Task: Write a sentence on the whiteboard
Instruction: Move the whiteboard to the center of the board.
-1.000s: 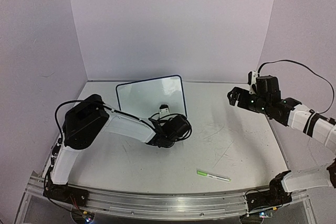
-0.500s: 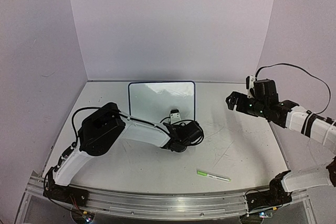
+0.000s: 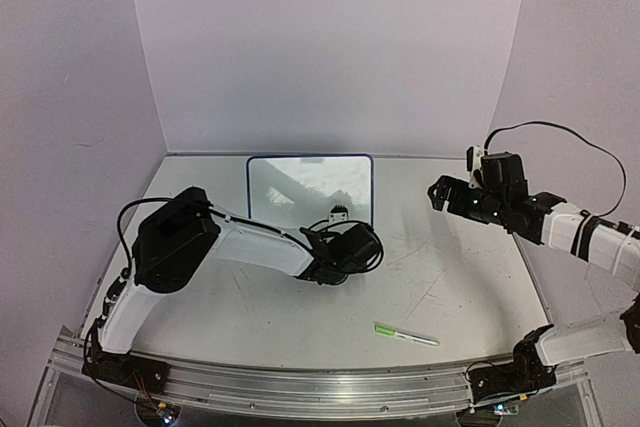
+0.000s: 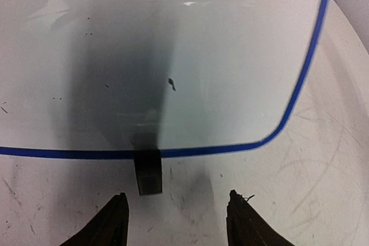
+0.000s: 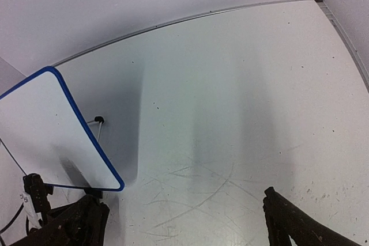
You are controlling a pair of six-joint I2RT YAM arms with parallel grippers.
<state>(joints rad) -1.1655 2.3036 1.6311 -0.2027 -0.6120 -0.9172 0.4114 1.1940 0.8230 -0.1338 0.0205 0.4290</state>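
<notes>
Whiteboard (image 3: 310, 187) stands on its lower edge at the back of the table (image 3: 460, 277), face toward the arms, blue frame all round. Glare and an arm reflection on the face, plus a few dark specks in the left wrist view.

Left gripper (image 3: 339, 213) sits right at the board's lower edge, toward its right corner. In its wrist view the jaws are apart with only bare table in the gap. One black clip foot (image 4: 149, 172) of the board is just ahead of the fingers (image 4: 118, 223), a bit left of the gap's centre, not touching either finger. Board's frame runs across just beyond the foot.

Right gripper (image 3: 437, 192) hangs in the air to the right of the board, well apart from it. Jaws spread wide, nothing held. Its wrist view shows the board (image 5: 55, 131) off to the left and a thin wire leg (image 5: 98, 121) with a black tip beside the board's edge.

Pen (image 3: 406, 335), white with a green cap, lies flat on the table, well in front of the board and right of it, touching neither gripper.
</notes>
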